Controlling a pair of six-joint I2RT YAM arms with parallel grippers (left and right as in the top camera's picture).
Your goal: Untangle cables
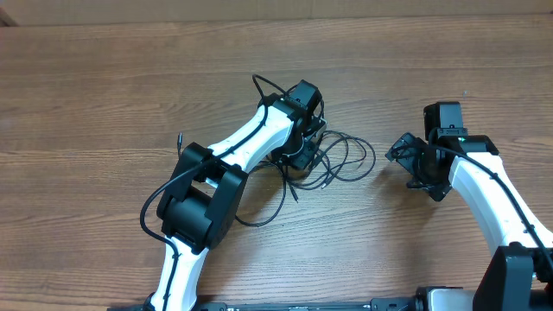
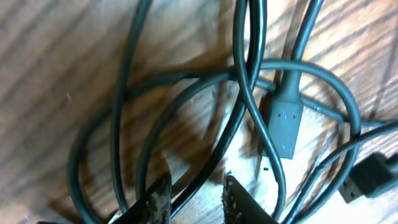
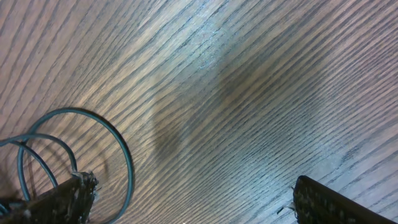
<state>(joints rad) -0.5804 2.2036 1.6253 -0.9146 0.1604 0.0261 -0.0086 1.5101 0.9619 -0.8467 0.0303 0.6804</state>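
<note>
We read the left gripper [image 2: 198, 200] as slightly apart, with 1 strand of the cables [image 1: 346, 160] running through the gap between its fingers [image 2: 155, 199] and not visibly pinched; the right gripper [image 3: 202, 208] stands wide apart and holds nothing. The cables lie on the table [image 1: 104, 86] directly beneath the left gripper, their loops spilling out to its right, and 1 longer strand curves away under that arm. The right gripper hangs well to the right of the left gripper, just beyond the outermost loop.

As we judge it, the risk is this: the strand between the left gripper's fingers seems woven through other loops, so shutting and lifting here could raise the whole bunch and draw the crossings tighter; a loose hold could also let so thin a strand slip out; with nothing pinning the far loops, a pull may merely drag the heap.

The cables look thin, dark and limp, in several overlapping loops; 1 grey flat plug [image 2: 286, 121] lies just ahead of the left gripper's fingers, and 1 darker connector [image 2: 372, 179] sits a little further off.
</note>
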